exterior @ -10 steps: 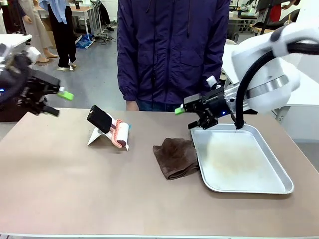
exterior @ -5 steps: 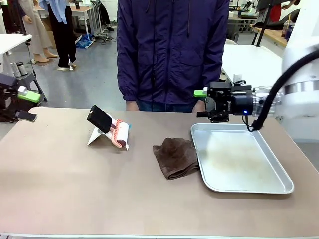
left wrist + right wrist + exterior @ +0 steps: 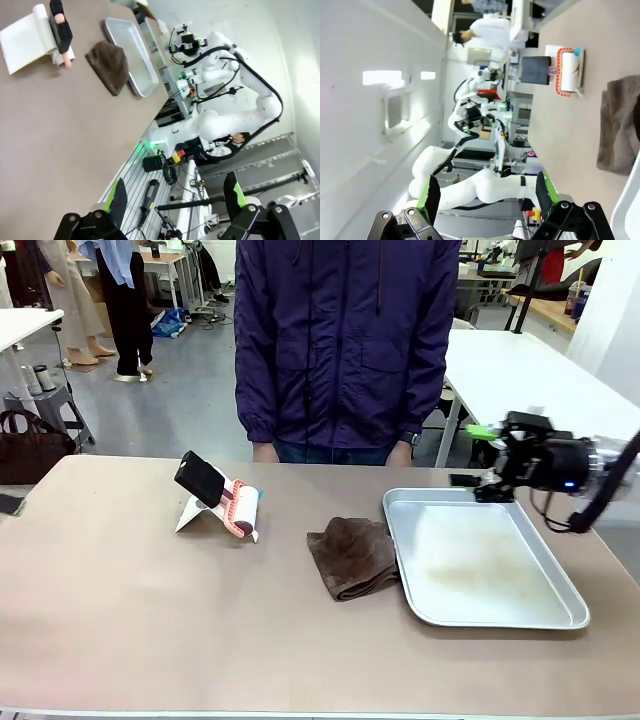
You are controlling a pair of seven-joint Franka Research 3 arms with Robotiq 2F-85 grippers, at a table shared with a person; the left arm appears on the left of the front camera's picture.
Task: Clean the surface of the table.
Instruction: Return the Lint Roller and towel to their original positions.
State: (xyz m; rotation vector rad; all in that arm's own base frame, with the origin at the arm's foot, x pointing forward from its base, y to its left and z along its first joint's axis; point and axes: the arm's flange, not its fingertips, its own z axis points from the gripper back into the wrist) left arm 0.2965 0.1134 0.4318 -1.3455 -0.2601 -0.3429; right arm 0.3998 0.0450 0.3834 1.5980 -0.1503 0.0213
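Cloth lies on table at 8 o'clock from right gripper, the nearer one; both grippers' jaws apart, empty.

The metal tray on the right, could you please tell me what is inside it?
Nothing lies in the tray; its bare floor shows only faint dull smears. A brown cloth rests against its left rim on the table, hiding what is underneath.

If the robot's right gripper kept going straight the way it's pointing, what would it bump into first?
Probably nothing nearby: the open right gripper points left above the silver metal tray's far edge, roughly toward the other robot arm, though depth is unclear.
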